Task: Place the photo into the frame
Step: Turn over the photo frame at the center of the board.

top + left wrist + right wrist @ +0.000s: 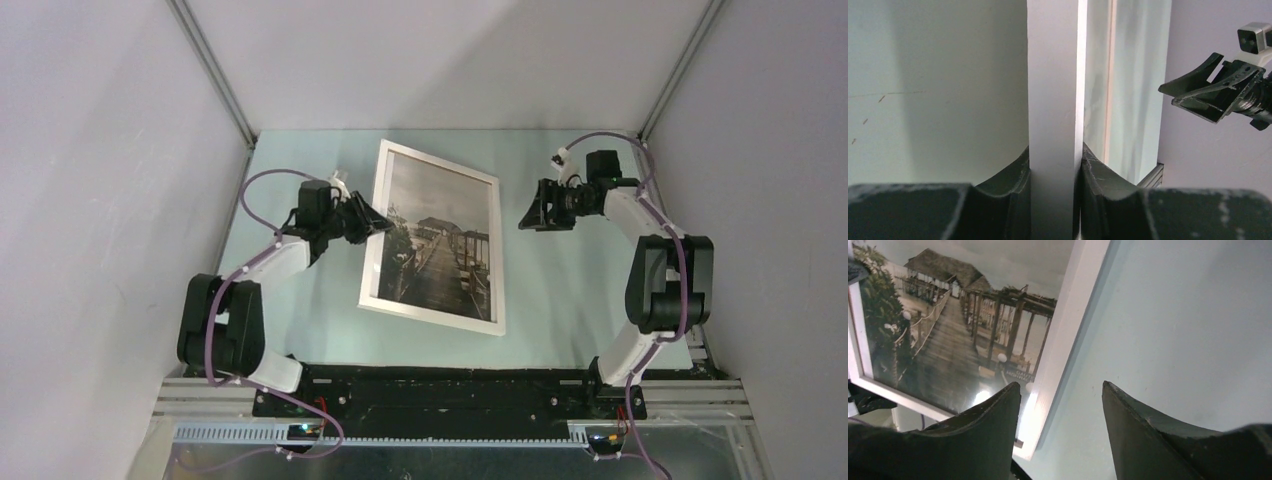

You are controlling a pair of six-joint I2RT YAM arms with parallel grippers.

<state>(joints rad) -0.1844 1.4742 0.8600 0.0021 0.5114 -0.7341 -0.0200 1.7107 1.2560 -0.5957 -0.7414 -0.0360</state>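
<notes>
At the left tool (pixel 378 222), the frame (pixel 432 240) runs near-to-far, skewed.

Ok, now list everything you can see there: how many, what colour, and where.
frame: one, white, mid-table, askew.
photo: one, grey-brown pier scene, inside the frame.
table: one, pale green, under the frame.
walls: three, grey, left, back and right of the table.
left end effector: one, black, shut on the frame's left rail.
right end effector: one, black, open, right of the frame and apart from it.
</notes>
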